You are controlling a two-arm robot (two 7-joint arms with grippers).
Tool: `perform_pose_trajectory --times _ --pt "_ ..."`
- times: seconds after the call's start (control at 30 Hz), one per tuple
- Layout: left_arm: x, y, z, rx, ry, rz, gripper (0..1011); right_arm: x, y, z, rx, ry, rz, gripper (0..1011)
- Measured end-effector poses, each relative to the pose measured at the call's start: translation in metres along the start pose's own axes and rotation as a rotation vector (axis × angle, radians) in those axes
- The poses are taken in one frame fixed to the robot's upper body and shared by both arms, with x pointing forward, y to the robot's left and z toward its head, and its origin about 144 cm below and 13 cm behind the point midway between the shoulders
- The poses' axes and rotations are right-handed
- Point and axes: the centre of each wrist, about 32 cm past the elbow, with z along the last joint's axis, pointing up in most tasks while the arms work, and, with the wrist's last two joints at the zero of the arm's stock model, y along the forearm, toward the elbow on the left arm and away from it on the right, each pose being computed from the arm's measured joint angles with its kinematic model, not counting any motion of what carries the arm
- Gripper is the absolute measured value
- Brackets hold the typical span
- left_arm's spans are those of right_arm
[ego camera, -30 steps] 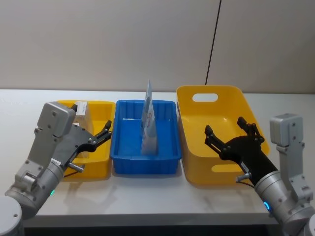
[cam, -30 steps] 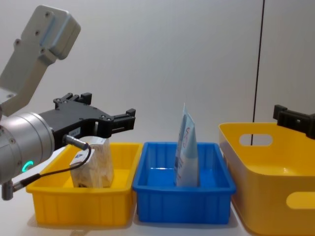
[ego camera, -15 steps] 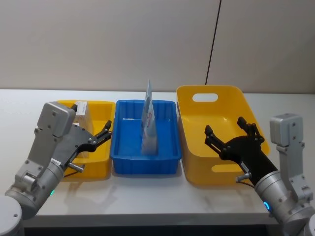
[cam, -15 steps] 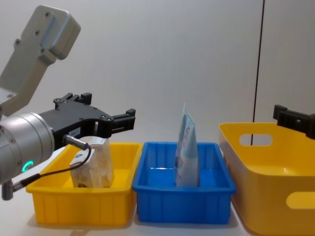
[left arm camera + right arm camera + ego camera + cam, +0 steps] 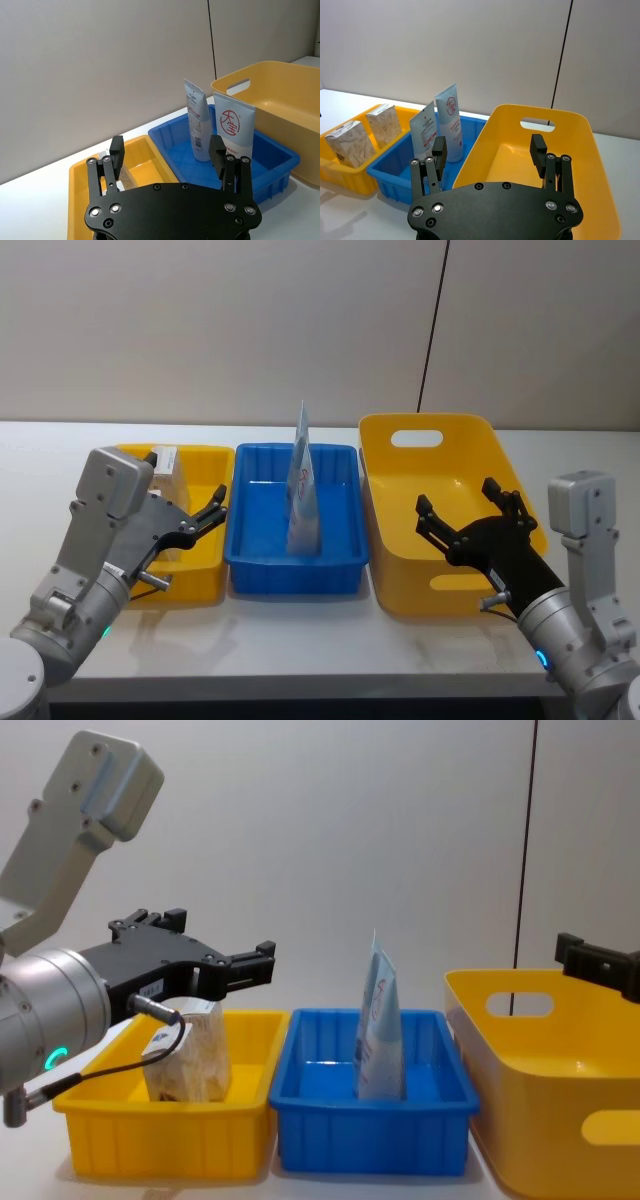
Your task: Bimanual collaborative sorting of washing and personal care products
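Two pale blue tubes [image 5: 303, 485] stand upright in the middle blue bin [image 5: 295, 565]; the right wrist view shows them side by side [image 5: 451, 125]. Two cartons sit in the small yellow bin [image 5: 205, 453] on the left: a tan mottled carton [image 5: 384, 124] and a pale grey leaf-printed carton [image 5: 351, 144]. My left gripper [image 5: 205, 515] hovers open over that bin's near right part, holding nothing. Over the large yellow basket [image 5: 430, 420], my right gripper [image 5: 456, 502] is also open and holds nothing.
The three containers stand in a row on a white table [image 5: 300, 640], with a pale wall behind. A dark vertical line [image 5: 432, 330] runs down the wall above the basket. A strip of bare table lies in front of the bins.
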Motion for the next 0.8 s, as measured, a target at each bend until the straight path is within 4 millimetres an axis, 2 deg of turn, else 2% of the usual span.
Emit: perform_pose_trajectory --times 0.8 --pt "0.0 0.0 0.0 0.0 0.0 0.0 1001 0.0 0.0 0.0 0.0 0.0 0.0 1002"
